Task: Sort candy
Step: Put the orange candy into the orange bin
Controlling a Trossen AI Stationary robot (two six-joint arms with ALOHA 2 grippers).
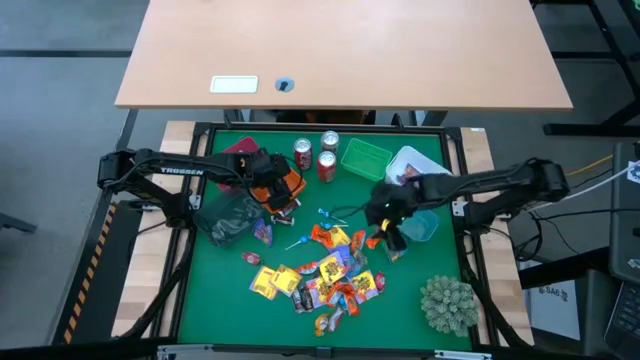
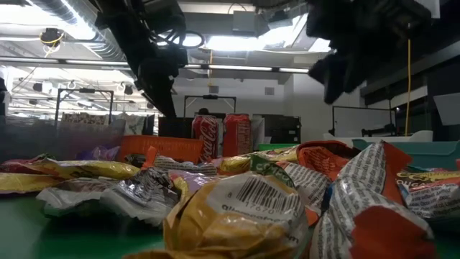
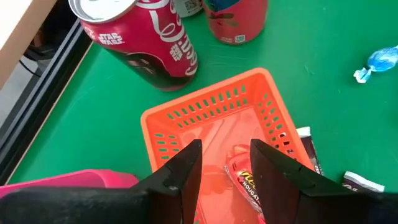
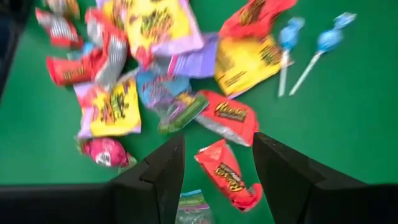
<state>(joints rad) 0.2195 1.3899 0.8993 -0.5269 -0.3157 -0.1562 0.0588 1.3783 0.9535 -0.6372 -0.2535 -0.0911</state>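
From overhead you can see the sorting has barely started: most of the candy (image 1: 325,275) lies in a heap on the green desk (image 1: 220,300), around six o'clock from the mat's centre, with a couple of blue lollipops (image 1: 330,214) loose just above it. The left hand (image 1: 283,196) hangs over the orange basket (image 1: 291,187) at about ten o'clock, near the two red cans (image 1: 314,157), while the right hand (image 1: 392,238) sits at about three o'clock beside the teal bin (image 1: 424,225); the green tray (image 1: 366,158) at one o'clock looks empty from here. At desk height, wrappers fill the foreground, led by a yellow-gold sweet (image 2: 237,216), and both arms show only as dark shapes overhead, so you learn little about progress there. Through the left wrist camera, the left hand (image 3: 226,157) is released, its fingers spread over the basket (image 3: 186,115), and one red-wrapped sweet (image 3: 245,177) rests inside, one piece you can confirm as sorted. Through the right wrist camera, the right hand (image 4: 219,163) is about half open and empty above a red wrapped sweet (image 4: 227,172) at the pile's edge, probably its next pick. Judging by this, nearly the whole pile is left for you to clear.
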